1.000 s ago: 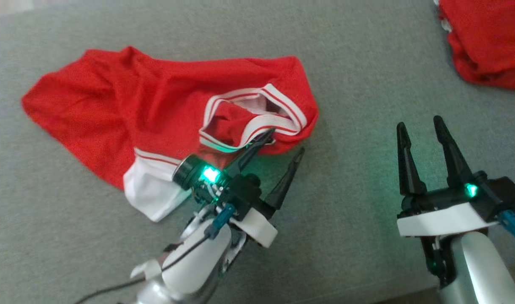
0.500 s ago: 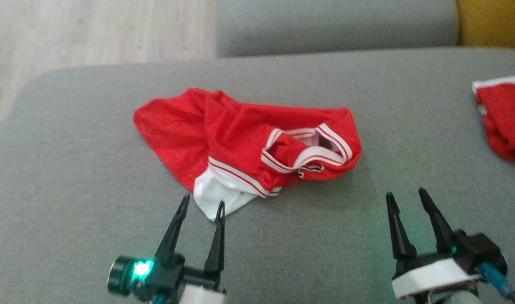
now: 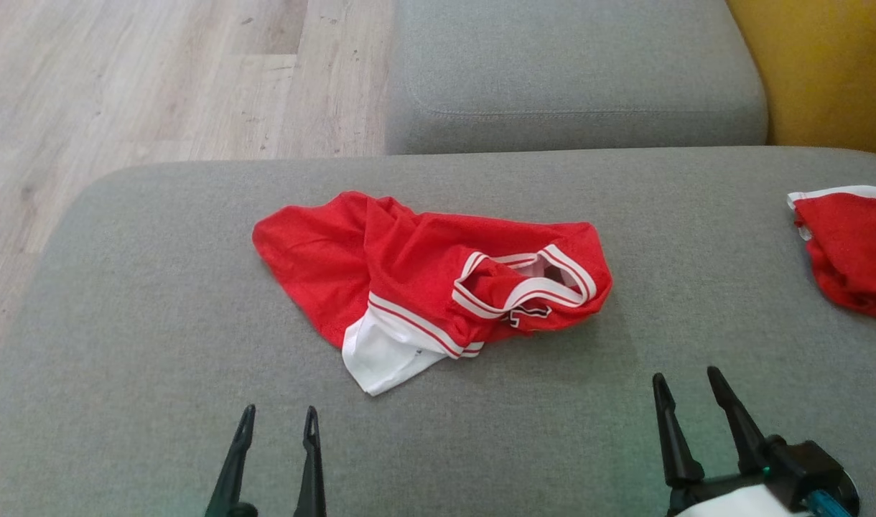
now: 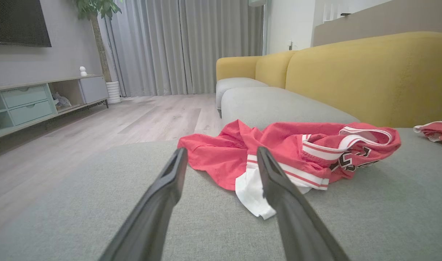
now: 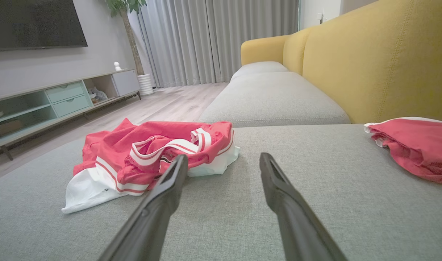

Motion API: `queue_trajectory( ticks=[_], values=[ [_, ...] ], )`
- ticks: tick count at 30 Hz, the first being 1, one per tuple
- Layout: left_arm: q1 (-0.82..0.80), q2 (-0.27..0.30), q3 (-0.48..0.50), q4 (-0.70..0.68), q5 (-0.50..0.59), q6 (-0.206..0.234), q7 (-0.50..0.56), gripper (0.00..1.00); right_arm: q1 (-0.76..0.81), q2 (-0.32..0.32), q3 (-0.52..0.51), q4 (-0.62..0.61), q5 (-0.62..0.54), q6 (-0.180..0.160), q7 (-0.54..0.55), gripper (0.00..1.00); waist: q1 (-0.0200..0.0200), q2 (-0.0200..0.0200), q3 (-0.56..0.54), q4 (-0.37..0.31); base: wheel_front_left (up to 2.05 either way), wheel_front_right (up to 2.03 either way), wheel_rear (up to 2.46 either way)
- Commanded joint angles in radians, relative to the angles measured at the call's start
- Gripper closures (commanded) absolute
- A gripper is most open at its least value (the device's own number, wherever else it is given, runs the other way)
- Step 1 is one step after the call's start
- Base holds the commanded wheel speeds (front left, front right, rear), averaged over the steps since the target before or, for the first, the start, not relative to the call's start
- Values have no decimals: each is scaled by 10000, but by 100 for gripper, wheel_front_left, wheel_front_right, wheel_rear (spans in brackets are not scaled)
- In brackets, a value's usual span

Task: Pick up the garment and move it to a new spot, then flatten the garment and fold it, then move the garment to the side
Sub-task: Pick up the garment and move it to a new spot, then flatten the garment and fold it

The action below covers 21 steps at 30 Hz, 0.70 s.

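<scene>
A crumpled red garment (image 3: 409,276) with white striped trim and a white panel lies in a heap on the grey sofa seat (image 3: 158,309). My left gripper (image 3: 278,420) stands open at the lower left, short of the garment's white corner, touching nothing. Over at the lower right, my right gripper (image 3: 686,384) is open too, with bare cushion between its fingers. The left wrist view has the garment (image 4: 290,152) just beyond my left gripper (image 4: 221,156). In the right wrist view the garment (image 5: 152,152) lies left of and beyond my right gripper (image 5: 222,161).
A second red garment (image 3: 851,248) lies at the seat's right edge, also seen as the second red garment (image 5: 416,146). A further grey cushion (image 3: 574,79) and yellow backrest (image 3: 826,64) lie behind. Wooden floor (image 3: 158,79) drops off to the left.
The left gripper has moved away from the garment's collar and drawn back to the lower left, open. The head camera has tilted up and back, so the scene looks smaller.
</scene>
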State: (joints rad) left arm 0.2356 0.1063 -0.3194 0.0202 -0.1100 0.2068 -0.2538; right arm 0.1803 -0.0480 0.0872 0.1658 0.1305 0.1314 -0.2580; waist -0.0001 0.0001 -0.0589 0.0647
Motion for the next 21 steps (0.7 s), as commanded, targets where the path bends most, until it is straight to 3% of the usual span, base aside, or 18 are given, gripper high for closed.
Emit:
queue_trajectory(
  ticks=[1,21],
  values=[
    [-337,-124,416,-267,156,-67,-79,0,-279,-47,228,-343,-60,-7,-38,0,1,-1,10,-32,0,0,0],
    [-529,-464,782,269,363,-788,-80,0,-363,-41,429,-340,-55,-7,-38,0,1,-1,405,-243,0,0,0]
  ],
)
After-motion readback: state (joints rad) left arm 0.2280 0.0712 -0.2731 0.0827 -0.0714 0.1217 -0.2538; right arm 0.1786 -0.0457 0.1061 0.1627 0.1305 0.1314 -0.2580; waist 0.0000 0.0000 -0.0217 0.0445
